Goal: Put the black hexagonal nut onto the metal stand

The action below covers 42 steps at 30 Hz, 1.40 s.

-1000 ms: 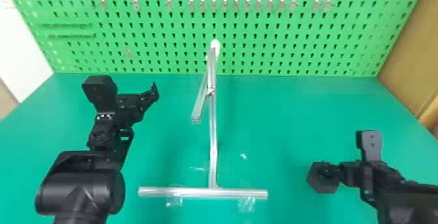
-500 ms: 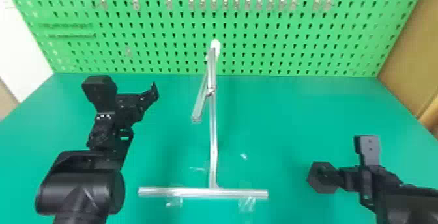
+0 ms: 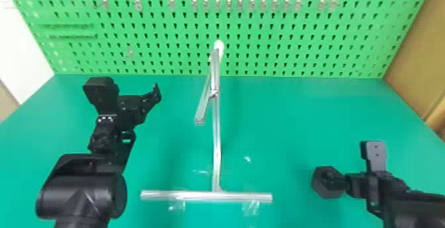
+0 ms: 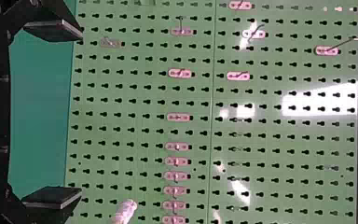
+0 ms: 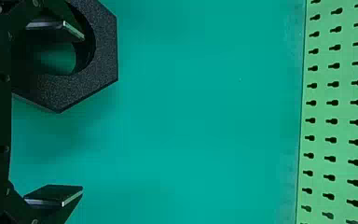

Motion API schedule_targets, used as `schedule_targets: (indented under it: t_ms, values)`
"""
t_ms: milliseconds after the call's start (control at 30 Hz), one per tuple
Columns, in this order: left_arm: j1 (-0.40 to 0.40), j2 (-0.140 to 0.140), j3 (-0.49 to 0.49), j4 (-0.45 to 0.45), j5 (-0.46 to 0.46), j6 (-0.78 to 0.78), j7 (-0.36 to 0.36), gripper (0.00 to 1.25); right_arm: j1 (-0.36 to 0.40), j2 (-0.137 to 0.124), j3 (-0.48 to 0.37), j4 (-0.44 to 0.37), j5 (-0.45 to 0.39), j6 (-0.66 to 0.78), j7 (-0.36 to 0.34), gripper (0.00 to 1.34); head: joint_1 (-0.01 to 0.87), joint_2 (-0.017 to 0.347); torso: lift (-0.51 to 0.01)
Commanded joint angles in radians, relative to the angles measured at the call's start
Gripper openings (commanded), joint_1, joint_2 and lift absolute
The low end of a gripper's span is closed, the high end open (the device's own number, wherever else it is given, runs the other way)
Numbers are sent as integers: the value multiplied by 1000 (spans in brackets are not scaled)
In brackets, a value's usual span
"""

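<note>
On the left side of the green desk [image 3: 281, 118], the black left tool [image 3: 129, 86] is up over the top. Its two fingers are spread wide, with a big gap between them, and it has nothing in its grip. Next, in the middle, is the shiny metal stand [image 3: 217, 141]. It has a long straight foot, a tall pole, and a bar that pokes out from up high and slants toward the front. The tip at the top is white. Bits of clear tape [image 3: 250, 207] are by the foot. Behind it is a green board [image 3: 265, 53] full of little holes, with a row of small metal clips [image 3: 217, 1] on it. To the right of the stand, well apart from it, is the black hexagonal nut [image 3: 319, 186]. The right tool [image 3: 353, 161] is wide too. One finger is over the nut's big round hole, and the other is off to the side. I can't tell if that finger touches the nut.
</note>
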Motion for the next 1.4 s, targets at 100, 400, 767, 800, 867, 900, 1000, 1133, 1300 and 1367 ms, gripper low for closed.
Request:
schedule_targets:
  t_ms: [100,400,767,800,867,900,1000,1133,1300,1367]
  values:
    - [0,0,-2,0,0,-2,0,1135,0,0,-1,0,0,0,1,997,693,81,-1]
    - [2,0,0,0,0,-4,0,1135,0,0,-1,0,0,9,3,704,693,81,-1]
    - [2,0,2,0,0,-4,0,1134,-10,-3,16,0,23,45,5,350,693,81,-1]
    - [2,0,2,0,0,-4,0,1135,-12,-3,18,0,25,48,5,336,693,81,-1]
    - [2,0,2,0,0,-4,0,1135,-13,-3,21,0,29,54,5,331,693,81,-1]
    - [2,0,2,0,0,-4,0,1135,-13,-3,22,0,31,54,5,331,693,81,-1]
    - [2,0,2,0,0,-4,0,1135,-16,-3,27,-3,32,65,5,330,693,81,-1]
    - [2,0,2,0,0,-4,0,1135,-16,-6,33,-41,34,91,6,328,693,81,-1]
    - [2,0,2,0,-1,-4,0,1135,-27,-11,48,-127,57,175,6,328,693,81,-1]
    - [2,0,2,0,-1,-4,0,1135,-38,-17,62,-176,63,233,6,328,693,81,-1]
